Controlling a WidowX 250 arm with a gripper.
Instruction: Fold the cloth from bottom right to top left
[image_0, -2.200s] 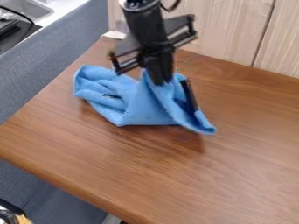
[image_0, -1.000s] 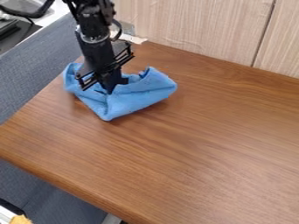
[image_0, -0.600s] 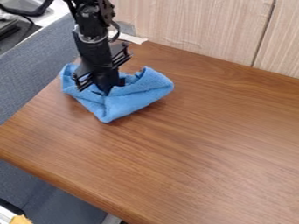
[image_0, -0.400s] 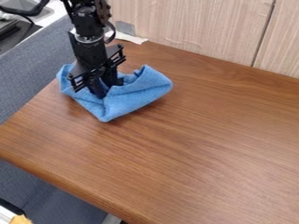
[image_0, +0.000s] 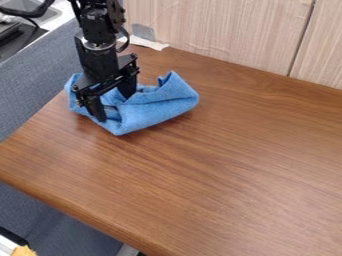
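The gripper (image_0: 115, 103) hangs down over the left part of the blue cloth (image_0: 155, 110). Its fingers are spread, one near the cloth's front left edge and the other further back and right, with cloth folds below and between them. Bunched rather than flat, the cloth lies at the table's back left. Its right side stands up in a raised fold, and one corner points toward the front. The gripper and arm cover part of its left side.
The brown wooden table (image_0: 220, 165) extends to the right and front. A pale wood panel (image_0: 220, 30) stands along the back, with a white scrap (image_0: 148, 43) at its foot. Left of the table are a grey-blue surface (image_0: 40, 90) and a sink (image_0: 30, 7).
The gripper has moved left from the cloth's right part, and its fingers have opened. The cloth's right side has shifted left and now lies folded toward the back left.
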